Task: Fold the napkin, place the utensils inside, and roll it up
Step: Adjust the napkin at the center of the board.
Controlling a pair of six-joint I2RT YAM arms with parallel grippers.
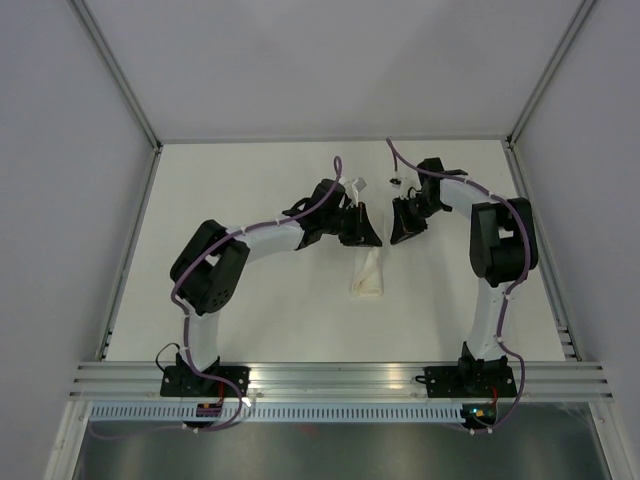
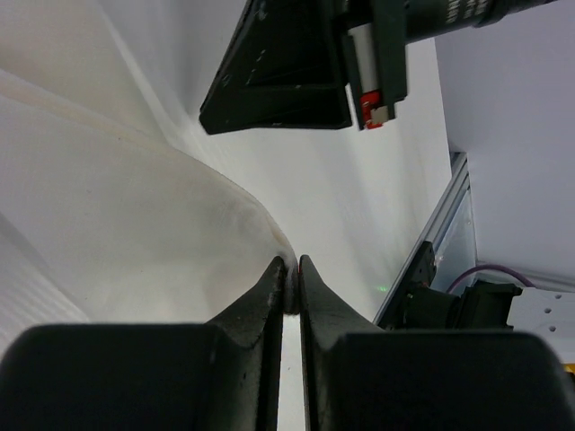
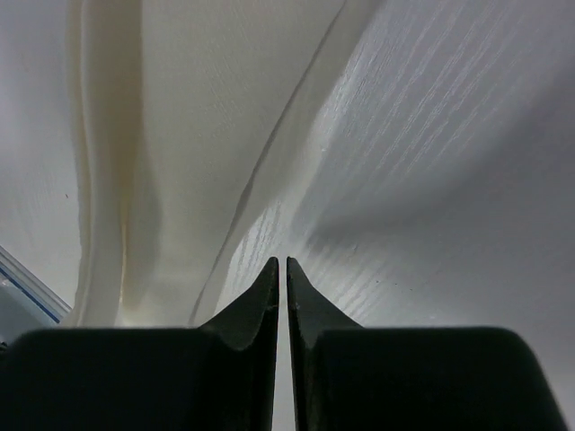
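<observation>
While both arms reach in toward the middle of the table (image 1: pixel 250 190), the napkin (image 1: pixel 367 272) shows from above as a narrow, bunched white strip. It sits on the bases' side of the left gripper (image 1: pixel 362 230), and its upper end runs in under that gripper's black body. Whether the strip hangs free or rests on the tabletop cannot be told from that height. Seen from the left wrist, the left gripper's dark fingers (image 2: pixel 269 296) are clenched on the napkin: a thin rounded edge of the cloth is nipped between their tips, and the sheet sweeps away to the left in broad, soft folds. The right gripper (image 1: pixel 408 228) stands just beside the left one, the two heads apart by a small gap, and part of its black housing fills the top of the left wrist view. From the right wrist, its jaws are drawn together to a hairline slit. Faintly ribbed white material runs right up to the tips and creamier folds lie to the left, but whether a layer is caught between them I cannot tell.
</observation>
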